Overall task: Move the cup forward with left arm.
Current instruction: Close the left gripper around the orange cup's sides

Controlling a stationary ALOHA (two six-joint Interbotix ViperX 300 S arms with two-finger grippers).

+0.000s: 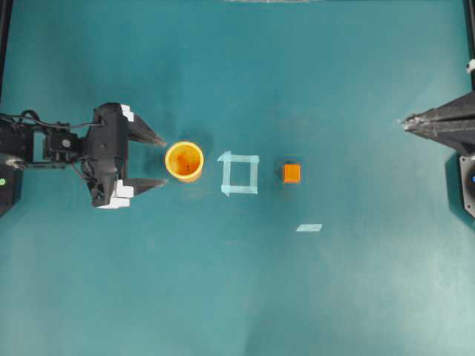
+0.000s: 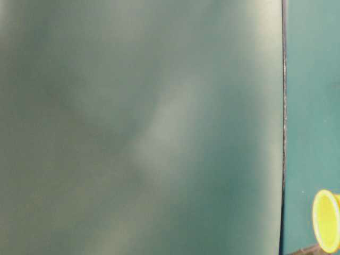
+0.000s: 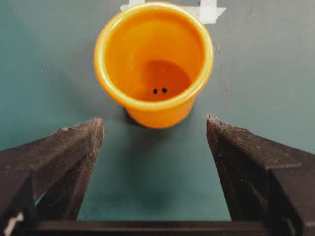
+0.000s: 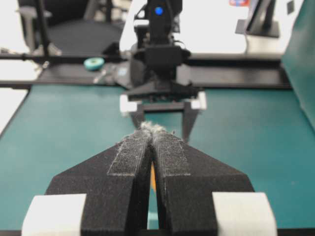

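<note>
A robotics lab: 2 black arms face across a teal table.

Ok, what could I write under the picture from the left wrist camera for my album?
Two open black fingers wait just short of an orange cup on the green table.

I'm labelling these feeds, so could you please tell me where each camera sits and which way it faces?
Overhead: above, looking down on table, cup, cube, both arms.
Table-level: low, mostly blocked by a blur; cup at the right edge, no robot part.
Left wrist: on left gripper, facing cup between open fingers.
Right wrist: on right gripper, shut, facing the left arm.
Shared: the cup, in the first three.
</note>
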